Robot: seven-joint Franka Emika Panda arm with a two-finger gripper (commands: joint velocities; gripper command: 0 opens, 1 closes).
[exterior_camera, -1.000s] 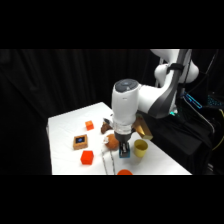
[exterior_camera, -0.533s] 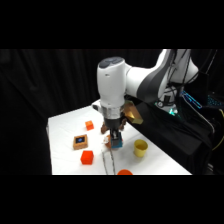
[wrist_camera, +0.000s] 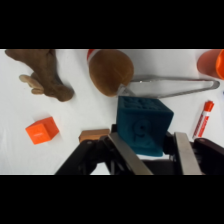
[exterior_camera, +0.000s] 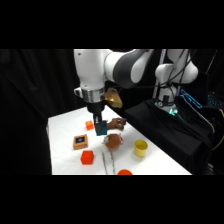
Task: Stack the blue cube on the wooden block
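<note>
My gripper [exterior_camera: 99, 126] hangs above the table's middle, shut on the blue cube [exterior_camera: 101, 130], which is held clear of the surface. In the wrist view the teal cube [wrist_camera: 142, 125] sits between the two fingers [wrist_camera: 124, 154] of the gripper [wrist_camera: 148, 142]. The wooden block [exterior_camera: 80, 142], tan with a dark blue square on top, lies flat on the table to the lower left of the cube. In the wrist view a tan edge [wrist_camera: 95, 134] that appears to be this block shows just left of the linkage.
Two orange-red cubes [exterior_camera: 87, 157] [exterior_camera: 89, 125] flank the block, one of them also seen from the wrist [wrist_camera: 42, 131]. A brown bowl [exterior_camera: 114, 141], a dark lumpy piece [exterior_camera: 118, 123], a yellow cup [exterior_camera: 141, 148], metal tongs [wrist_camera: 170, 86] and a red marker [wrist_camera: 202, 119] lie to the right.
The arm has swung left from beside the yellow cup toward the table's middle, carrying the blue cube and ending closer to the wooden block.
</note>
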